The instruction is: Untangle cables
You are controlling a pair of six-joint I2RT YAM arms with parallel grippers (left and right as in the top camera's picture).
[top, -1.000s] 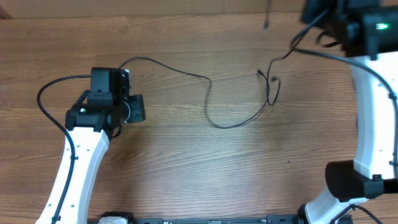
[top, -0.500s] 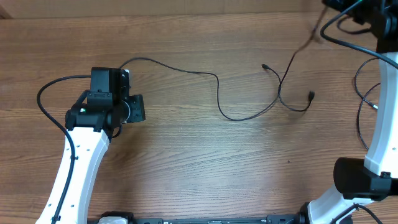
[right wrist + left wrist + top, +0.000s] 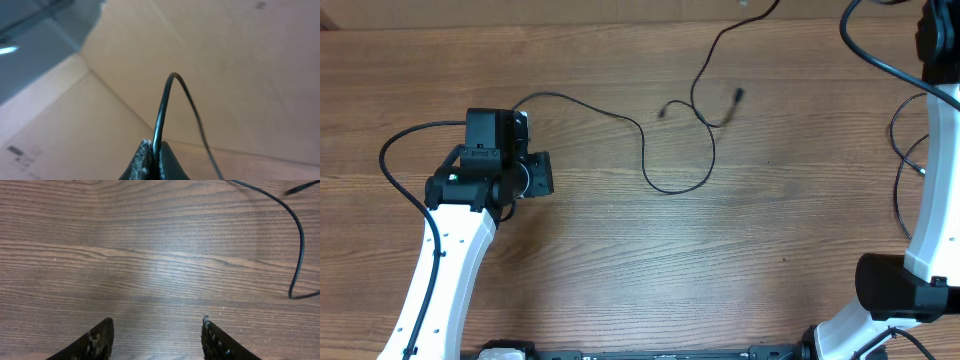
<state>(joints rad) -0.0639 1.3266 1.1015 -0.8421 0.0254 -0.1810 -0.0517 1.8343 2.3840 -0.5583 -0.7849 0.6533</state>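
the cables (image 3: 672, 188) loop mid-table (image 3: 620, 280) and run off the far edge, with two loose plug ends (image 3: 738, 96) showing. broad wood lies nearer. left gripper (image 3: 157, 330) is spread wide, holding nothing. right gripper (image 3: 152, 159) is pinched tight on one strand.

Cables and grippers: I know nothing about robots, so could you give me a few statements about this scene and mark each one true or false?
1. The right gripper is shut on a thin black cable. True.
2. The left gripper holds a cable too. False: it is open over the bare table, with nothing between its fingers.
3. In the overhead view, cable curves in a loop on the wood. True.
4. The cables are bright red. False: they are black.
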